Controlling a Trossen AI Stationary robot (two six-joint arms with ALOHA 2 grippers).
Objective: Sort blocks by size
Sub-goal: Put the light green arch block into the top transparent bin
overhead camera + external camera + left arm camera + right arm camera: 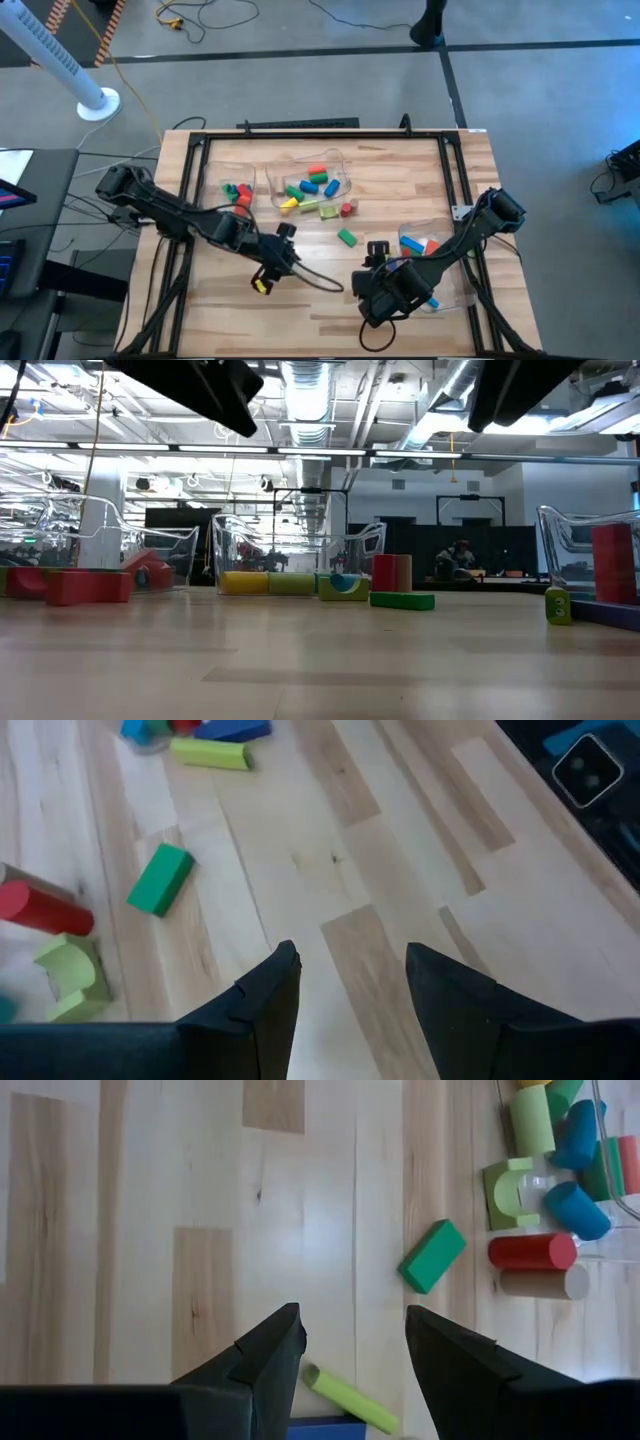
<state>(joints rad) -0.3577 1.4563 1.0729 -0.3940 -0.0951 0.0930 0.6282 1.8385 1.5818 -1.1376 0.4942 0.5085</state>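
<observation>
1. High view: butcher-block table (250,310) under both arms. Centre clear bin (345,170) at the far middle, holding mixed blocks (312,184) in orange, blue, green and yellow. Just outside that bin, toward the arms: a light-green arch (328,210) and a red cylinder (347,208). Green bar (347,237) alone on bare wood, nearer the arms than the centre bin. Smaller bin (212,177) left of the centre bin, with red and green pieces. Third bin (448,228) right of the green bar, with a red and a blue piece. Left gripper (283,252) left of the green bar, apart from it. Right gripper (378,256) just on the near side of the green bar.

2. Low view: green bar (402,600) flat on the table, in front of a red block. Yellow, green and blue pieces along the centre bin's base (290,582). Both arms overhead as dark shapes; fingertips in sight at the top edge.

3. Left wrist view: left gripper (345,982) part open, nothing between the fingers, bare wood beneath. Green bar (160,878) well apart from the fingertips.

4. Right wrist view: right gripper (350,1342) part open, holding nothing. Green bar (432,1256) lying tilted beyond the fingertips, untouched. Yellow-green cylinder (350,1399) lying beside the fingers, below the gap.
</observation>
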